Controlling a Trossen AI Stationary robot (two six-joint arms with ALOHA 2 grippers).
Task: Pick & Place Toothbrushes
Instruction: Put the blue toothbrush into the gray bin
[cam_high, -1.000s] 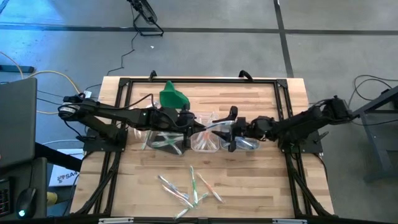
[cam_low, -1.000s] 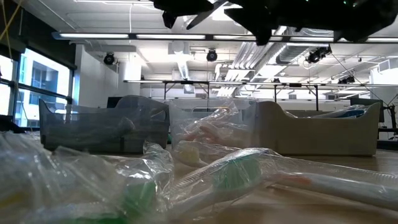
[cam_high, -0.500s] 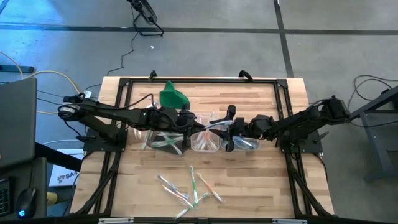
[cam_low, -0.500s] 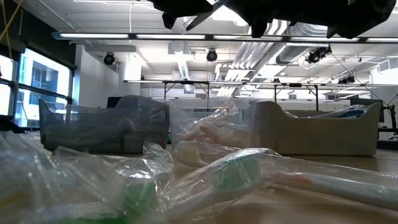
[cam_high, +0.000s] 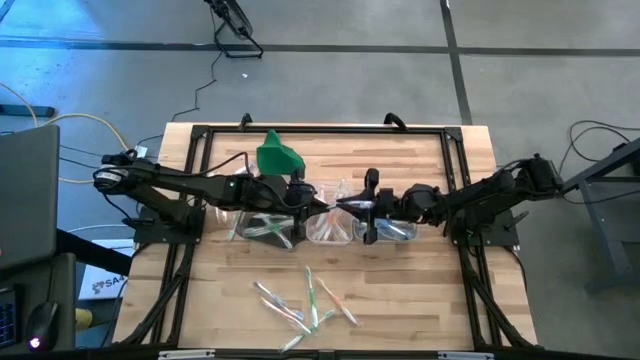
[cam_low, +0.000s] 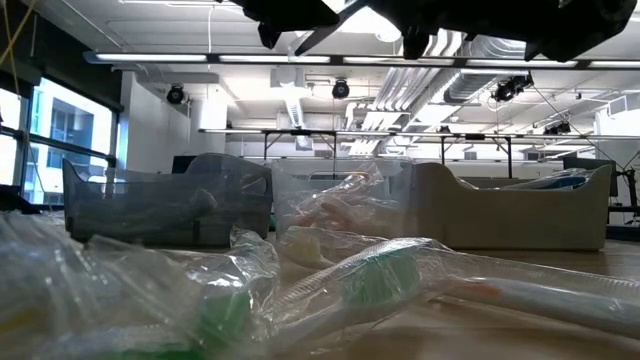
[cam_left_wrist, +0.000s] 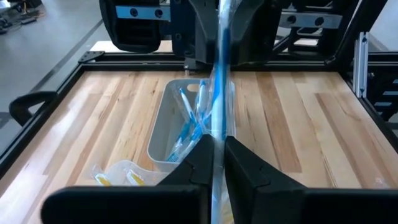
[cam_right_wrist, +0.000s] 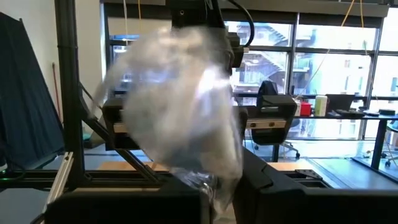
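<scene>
Both grippers meet above three tubs in the table's middle. My left gripper is shut on a blue toothbrush in a clear wrapper. The toothbrush reaches forward to my right gripper, which is shut on the crumpled clear wrapper. The right tub holds blue toothbrushes, the middle tub orange-pink ones and the left tub green ones. Several wrapped toothbrushes lie loose near the table's front edge. My left gripper pinches the wrapped blue toothbrush partway along its length between its two fingers. The fingers come nearly level from the table's left and lie along the brush. The brush is lifted clear above the tubs. My right gripper pinches an end of the clear wrapper between its two fingers, coming about level from the table's right. The wrapper bulges loosely beyond the fingertips, clear of the table.
A green cloth-like lump lies behind the tubs at the far left. A black frame runs round the tabletop. Bare wood lies to the right of the loose toothbrushes.
My right gripper has shut on the wrapper's end facing my left gripper. The toothbrush stays lifted above the tubs.
</scene>
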